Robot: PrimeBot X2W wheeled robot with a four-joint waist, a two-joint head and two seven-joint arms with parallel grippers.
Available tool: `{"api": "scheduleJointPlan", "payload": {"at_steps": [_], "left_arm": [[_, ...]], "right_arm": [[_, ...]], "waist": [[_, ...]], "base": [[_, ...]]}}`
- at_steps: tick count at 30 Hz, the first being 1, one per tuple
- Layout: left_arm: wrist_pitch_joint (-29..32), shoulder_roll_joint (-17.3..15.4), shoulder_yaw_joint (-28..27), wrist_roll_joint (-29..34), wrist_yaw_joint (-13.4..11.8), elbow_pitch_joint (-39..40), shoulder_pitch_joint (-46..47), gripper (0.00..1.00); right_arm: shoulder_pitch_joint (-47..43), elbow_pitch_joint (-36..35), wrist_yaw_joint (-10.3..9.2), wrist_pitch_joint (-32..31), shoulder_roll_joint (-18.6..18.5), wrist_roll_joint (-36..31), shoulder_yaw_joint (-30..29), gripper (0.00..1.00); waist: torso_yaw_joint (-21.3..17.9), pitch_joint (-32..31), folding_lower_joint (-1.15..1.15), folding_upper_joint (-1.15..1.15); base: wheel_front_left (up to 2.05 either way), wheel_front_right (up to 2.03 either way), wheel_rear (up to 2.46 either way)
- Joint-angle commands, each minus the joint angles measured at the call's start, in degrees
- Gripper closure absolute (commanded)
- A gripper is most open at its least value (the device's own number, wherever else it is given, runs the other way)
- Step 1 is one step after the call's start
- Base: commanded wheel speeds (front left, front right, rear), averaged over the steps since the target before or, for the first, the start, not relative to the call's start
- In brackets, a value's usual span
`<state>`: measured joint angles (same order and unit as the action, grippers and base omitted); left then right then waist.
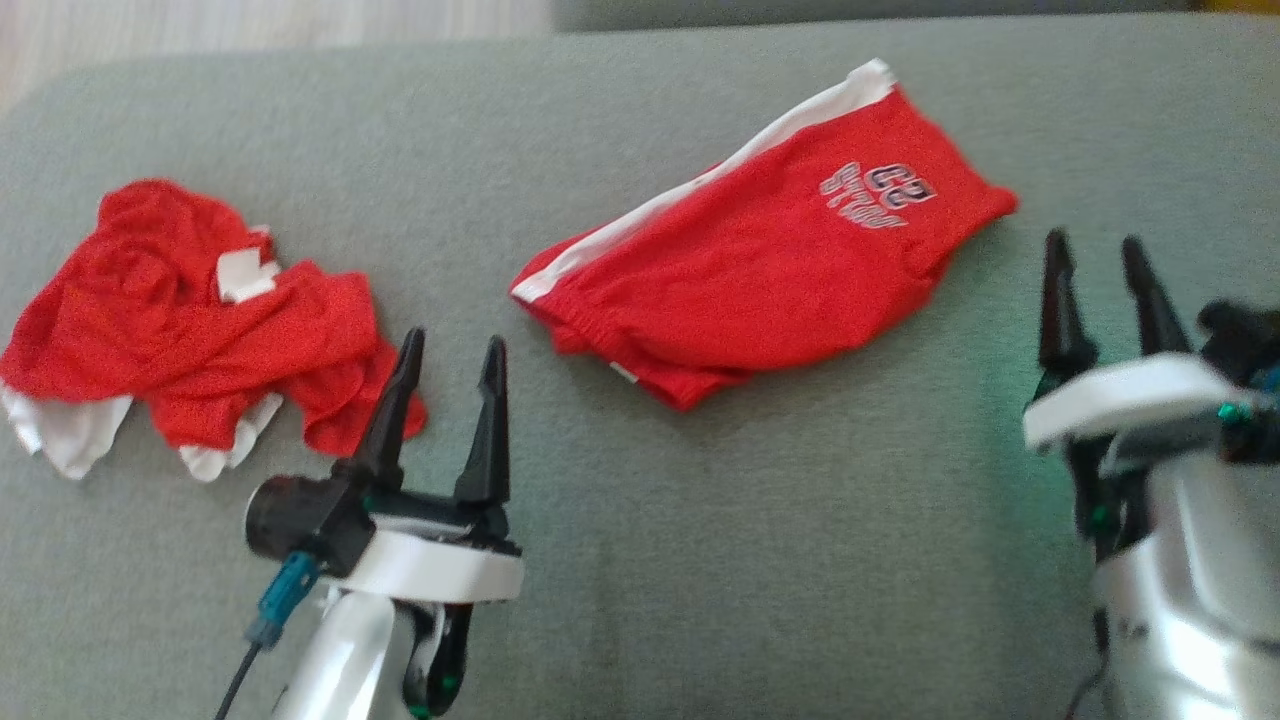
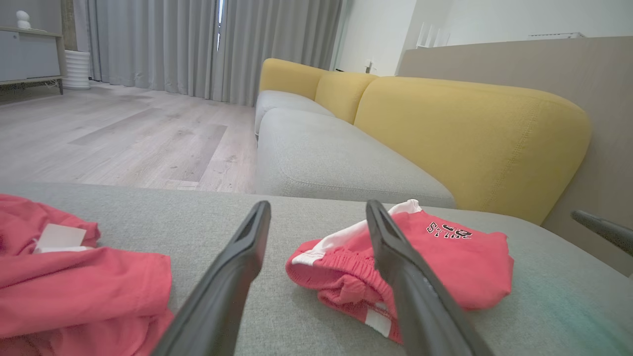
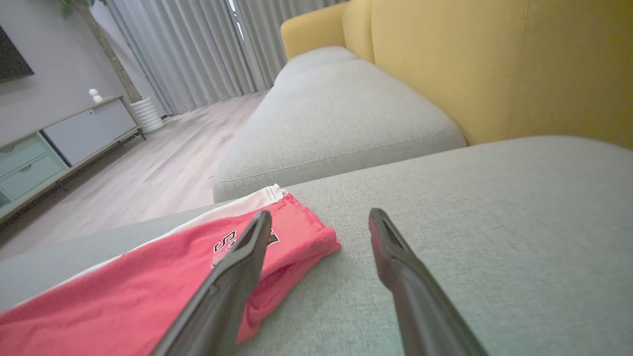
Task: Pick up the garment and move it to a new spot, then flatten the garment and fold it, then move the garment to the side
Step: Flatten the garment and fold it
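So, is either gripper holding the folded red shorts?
No, the folded red shorts lie flat on the grey cushion, with the left gripper and right gripper both open and clear of them.

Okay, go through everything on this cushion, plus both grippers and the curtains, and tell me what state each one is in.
shorts: folded, lying on the grey cushion, not held.
crumpled garment: bunched in a heap, unfolded, not held.
left gripper: open, holding nothing.
right gripper: open, holding nothing.
curtains: drawn.
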<state>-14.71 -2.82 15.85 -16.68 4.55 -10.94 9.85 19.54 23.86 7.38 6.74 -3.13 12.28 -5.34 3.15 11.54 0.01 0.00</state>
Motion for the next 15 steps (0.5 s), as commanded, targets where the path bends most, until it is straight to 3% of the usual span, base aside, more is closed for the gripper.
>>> {"api": "scheduleJointPlan", "payload": {"at_steps": [1,7,15], "left_arm": [[-0.29,-0.07,-0.91,-0.41,-0.24,1.92,2.39,0.00],[-0.29,-0.07,2.17,-1.85,-1.06,1.95,5.03,0.00],[-0.29,-0.06,5.47,-3.38,-2.12,2.21,6.85,0.00]], "right_arm": [[3.47,-0.80,0.11,-1.23,0.18,1.41,0.26,0.00],[12.96,7.91,0.11,-7.62,0.20,4.37,-7.52,0.00],[19.54,21.94,0.11,-10.29,-1.60,-3.00,-15.20,0.00]], "waist": [[2.73,3.00,-0.01,0.00],[6.35,6.23,-0.01,0.00],[9.78,7.60,-0.01,0.00]], "base": [[0.00,0.00,0.00],[0.00,0.00,0.00],[0.00,0.00,0.00]]}}
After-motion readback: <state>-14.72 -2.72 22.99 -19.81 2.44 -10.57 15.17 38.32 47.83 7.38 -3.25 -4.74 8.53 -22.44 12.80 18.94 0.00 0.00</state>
